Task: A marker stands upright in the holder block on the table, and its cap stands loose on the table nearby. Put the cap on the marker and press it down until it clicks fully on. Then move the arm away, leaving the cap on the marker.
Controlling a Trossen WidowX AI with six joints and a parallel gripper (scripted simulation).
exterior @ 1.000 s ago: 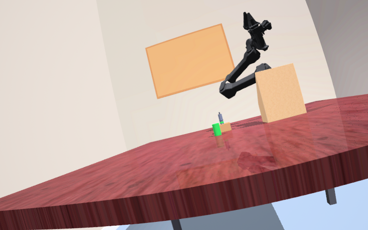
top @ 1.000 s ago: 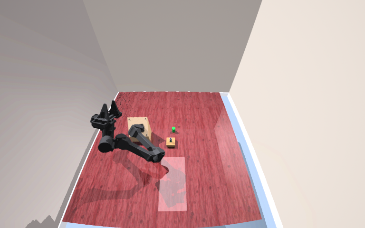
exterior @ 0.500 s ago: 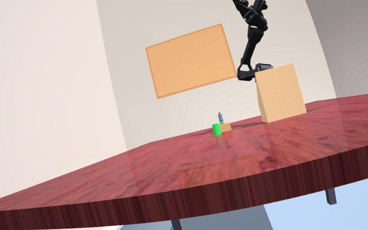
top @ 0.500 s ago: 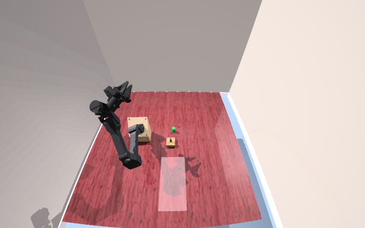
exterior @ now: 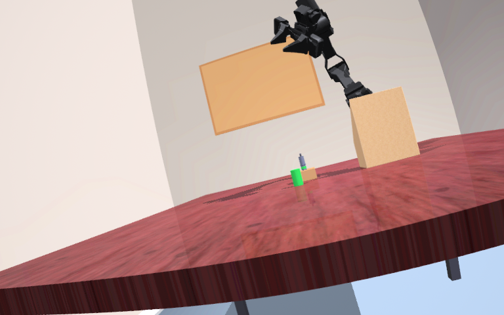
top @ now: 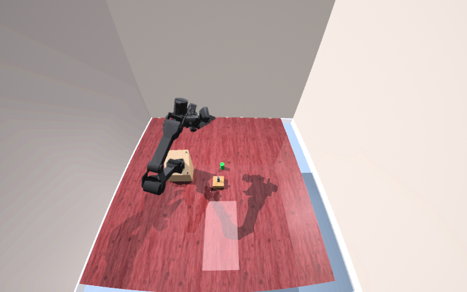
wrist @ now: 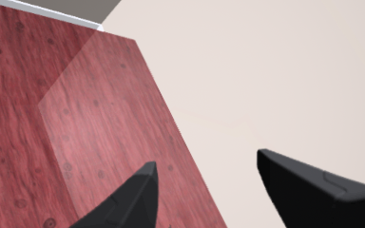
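The green cap [top: 222,166] [exterior: 296,177] stands upright on the red table, apart from the holder and just behind it in the top view. The marker [top: 217,179] [exterior: 302,161] stands upright, bare tip up, in the small wooden holder block [top: 218,186] [exterior: 310,174]. My gripper [top: 207,123] [exterior: 278,46] [wrist: 207,163] is partly open and empty. It is high above the table, well above the cap and the marker and away from both. The wrist view shows neither the cap nor the marker, only table and wall past the fingers.
The arm's base sits on a large wooden block [top: 187,177] [exterior: 383,128], left of the holder in the top view. An orange panel [exterior: 247,89] shows behind the table. A pale rectangle [top: 220,235] shows on the table top. The table's edge [wrist: 174,121] runs through the wrist view.
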